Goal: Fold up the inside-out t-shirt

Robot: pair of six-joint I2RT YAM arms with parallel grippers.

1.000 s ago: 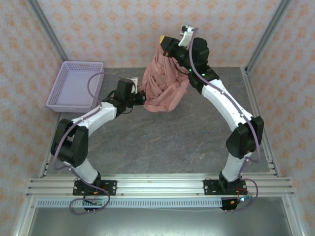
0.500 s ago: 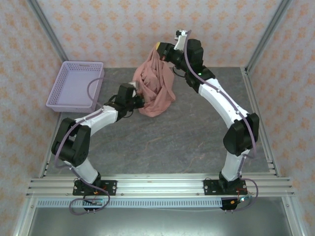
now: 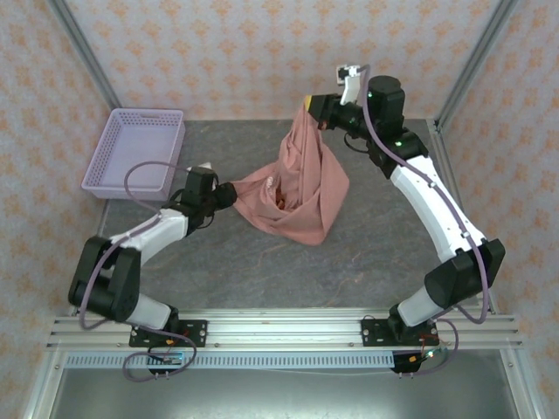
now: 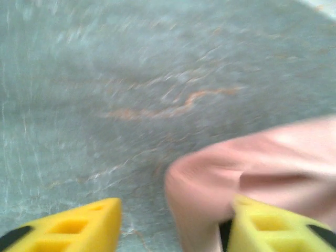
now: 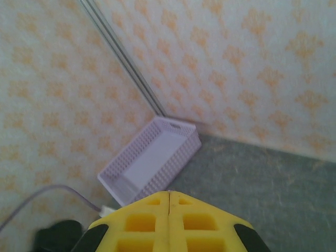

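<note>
The salmon-pink t-shirt [image 3: 301, 188] hangs bunched from my right gripper [image 3: 313, 106], which is shut on its top, high over the back of the table. The lower part sags onto the grey tabletop [image 3: 262, 271]. A bit of the orange and white print [image 3: 277, 194] peeks out of a fold. My left gripper [image 3: 229, 194] is at the shirt's left edge, low over the table. In the left wrist view its jaws [image 4: 173, 210] stand open, with a fold of the shirt [image 4: 262, 163] lying against the right finger [image 4: 273, 228]. In the right wrist view the gripper [image 5: 169, 195] has its pads pressed together.
A lilac plastic basket [image 3: 133, 150] sits at the back left corner, also visible as the basket [image 5: 152, 157] in the right wrist view. Patterned walls and metal frame posts [image 3: 476, 61] close in the back and sides. Bare tabletop lies in front of the shirt.
My right gripper has swung to the right with the shirt. The left gripper has moved left and nearer, and the shirt now spreads wider and lower between them.
</note>
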